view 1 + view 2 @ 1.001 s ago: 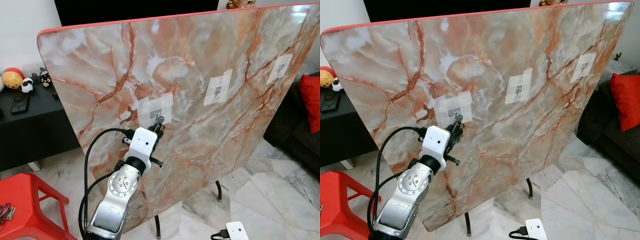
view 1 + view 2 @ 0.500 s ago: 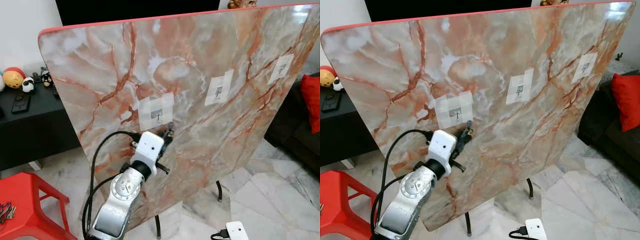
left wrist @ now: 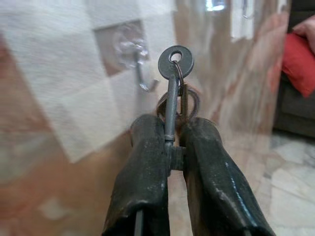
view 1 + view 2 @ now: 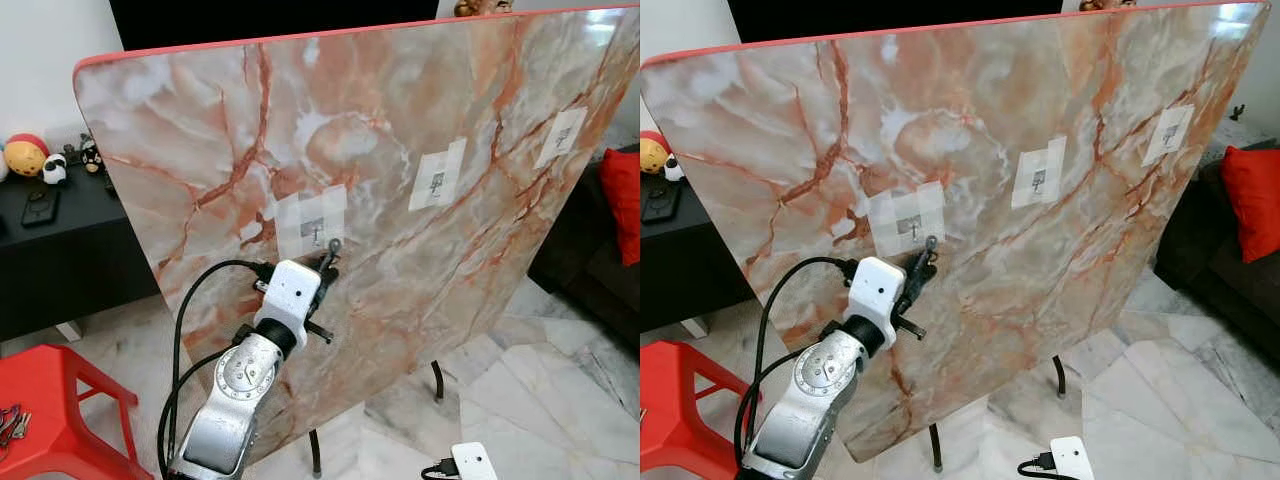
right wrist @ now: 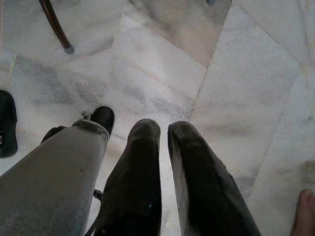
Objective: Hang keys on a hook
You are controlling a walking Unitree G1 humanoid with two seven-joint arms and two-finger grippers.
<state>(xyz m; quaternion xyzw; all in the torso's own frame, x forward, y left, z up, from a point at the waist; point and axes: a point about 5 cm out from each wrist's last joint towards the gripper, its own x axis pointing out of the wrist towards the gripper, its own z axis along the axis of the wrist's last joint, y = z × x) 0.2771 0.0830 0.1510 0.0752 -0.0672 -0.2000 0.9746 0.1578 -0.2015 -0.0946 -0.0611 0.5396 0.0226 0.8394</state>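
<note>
Soft, even daylight fills the room, and the head views are sharp. A pale sheen of glare lies across the marble tabletop (image 4: 400,120). Up close, the key (image 3: 173,78) is crisp while the hook (image 3: 140,69) behind it blurs. The floor (image 5: 236,73) is bright, shadows faint.

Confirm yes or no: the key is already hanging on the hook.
No. In the left wrist view the key is clamped upright in the left gripper, beside the hook and not on it.
</note>
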